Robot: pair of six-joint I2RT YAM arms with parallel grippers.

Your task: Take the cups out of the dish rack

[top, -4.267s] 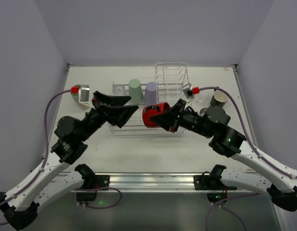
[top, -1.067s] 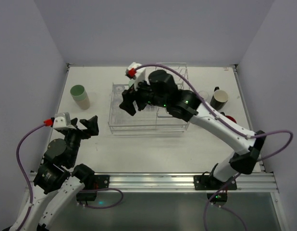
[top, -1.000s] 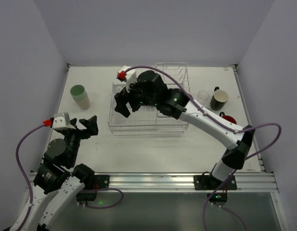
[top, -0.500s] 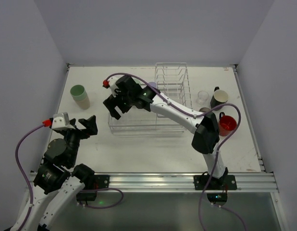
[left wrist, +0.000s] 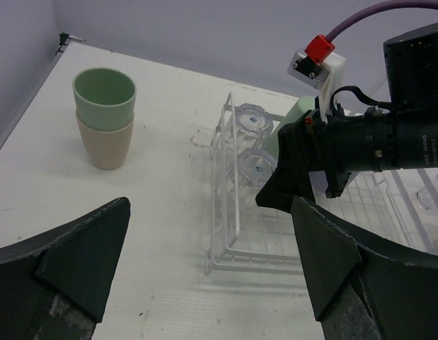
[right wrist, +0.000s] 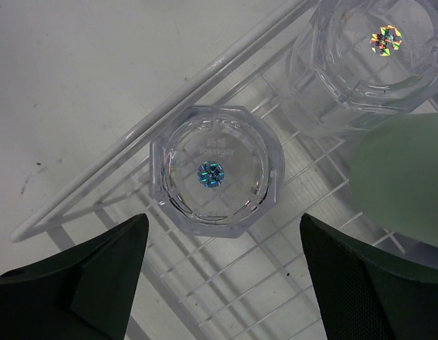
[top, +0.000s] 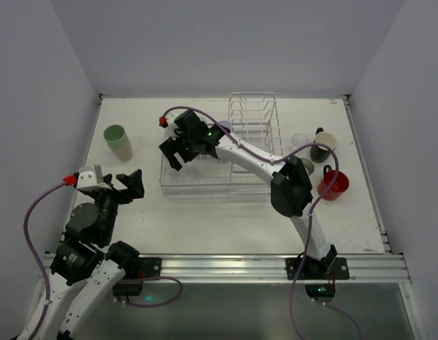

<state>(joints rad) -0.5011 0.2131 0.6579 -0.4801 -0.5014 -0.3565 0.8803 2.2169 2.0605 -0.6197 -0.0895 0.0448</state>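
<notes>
At lower left the left gripper (top: 129, 184) is held wide open, empty. The right gripper (right wrist: 222, 223) has been swung across to the left end of the dish rack (top: 205, 188), jaws wide and empty over a clear glass (right wrist: 216, 170), judged the next pick. The red mug (top: 334, 182) stands unloaded at right.
</notes>
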